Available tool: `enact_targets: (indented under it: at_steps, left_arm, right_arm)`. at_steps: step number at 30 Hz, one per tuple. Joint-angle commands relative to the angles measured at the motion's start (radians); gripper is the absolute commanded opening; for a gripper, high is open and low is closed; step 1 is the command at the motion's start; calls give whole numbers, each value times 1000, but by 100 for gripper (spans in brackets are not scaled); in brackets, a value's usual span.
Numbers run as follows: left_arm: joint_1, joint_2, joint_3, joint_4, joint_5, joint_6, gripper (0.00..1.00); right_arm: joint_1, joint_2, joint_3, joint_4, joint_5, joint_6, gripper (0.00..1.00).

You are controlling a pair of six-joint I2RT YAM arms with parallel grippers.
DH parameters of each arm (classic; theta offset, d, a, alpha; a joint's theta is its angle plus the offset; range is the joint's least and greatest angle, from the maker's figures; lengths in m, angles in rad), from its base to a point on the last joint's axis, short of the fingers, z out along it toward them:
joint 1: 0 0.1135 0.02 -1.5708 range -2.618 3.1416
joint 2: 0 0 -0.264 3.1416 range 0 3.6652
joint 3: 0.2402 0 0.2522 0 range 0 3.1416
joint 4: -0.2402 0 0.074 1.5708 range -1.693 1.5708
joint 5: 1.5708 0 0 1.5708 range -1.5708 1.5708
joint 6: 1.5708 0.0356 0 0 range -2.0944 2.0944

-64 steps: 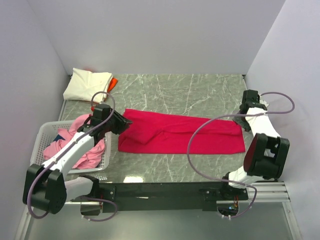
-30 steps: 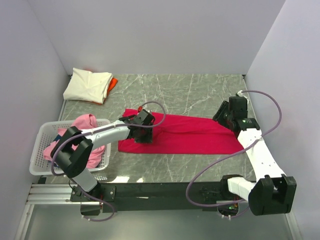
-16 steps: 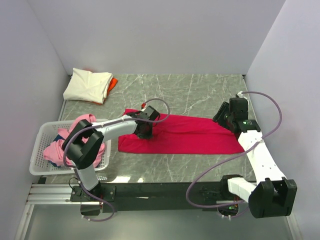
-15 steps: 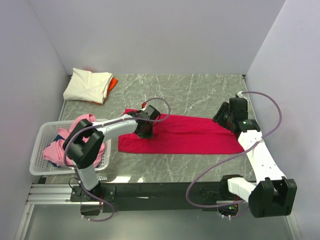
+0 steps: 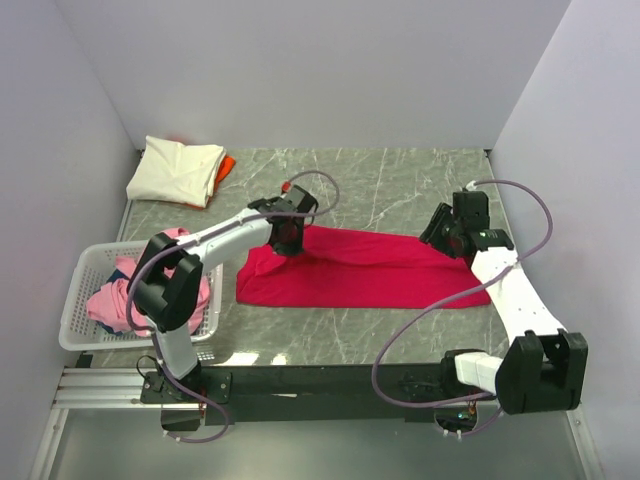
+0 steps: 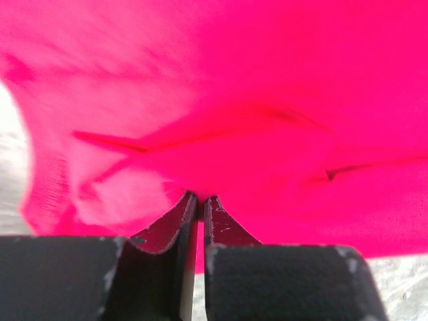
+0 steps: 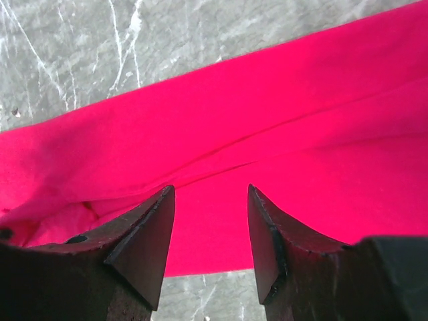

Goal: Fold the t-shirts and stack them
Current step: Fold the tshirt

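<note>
The crimson red t-shirt (image 5: 360,272) lies spread across the middle of the marble table. My left gripper (image 5: 283,240) is shut on a pinch of its upper left part, and in the left wrist view the cloth (image 6: 267,114) bunches at the closed fingertips (image 6: 175,221). My right gripper (image 5: 443,238) is open just above the shirt's upper right end; in the right wrist view the red cloth (image 7: 281,134) lies between and beyond its spread fingers (image 7: 144,234). A folded cream-white t-shirt (image 5: 175,170) lies at the back left on an orange one (image 5: 226,165). Light pink t-shirts (image 5: 118,295) fill the basket.
A white lattice basket (image 5: 82,300) stands at the left near edge, beside the left arm. Grey walls close in the table at the back and both sides. Bare marble (image 5: 370,185) shows behind the red shirt and in front of it (image 5: 340,335).
My left gripper moved from near the basket onto the red shirt, shut on it and drew its left part toward the back. My right gripper came left over the shirt's right end.
</note>
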Motion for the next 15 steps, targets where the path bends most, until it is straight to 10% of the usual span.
enact_targets:
  at_steps: [1, 5, 9, 15]
  left_arm:
    - [70, 7, 68, -36, -11, 69, 11]
    - [123, 33, 120, -52, -29, 109, 20]
    - [137, 73, 204, -111, -135, 109, 51]
    - [114, 42, 212, -81, -141, 83, 57]
  right_arm:
    - [0, 35, 65, 28, -34, -16, 54]
    - [0, 80, 90, 38, -58, -14, 54]
    - [1, 109, 111, 39, -69, -16, 54]
    - [0, 104, 96, 28, -55, -22, 54]
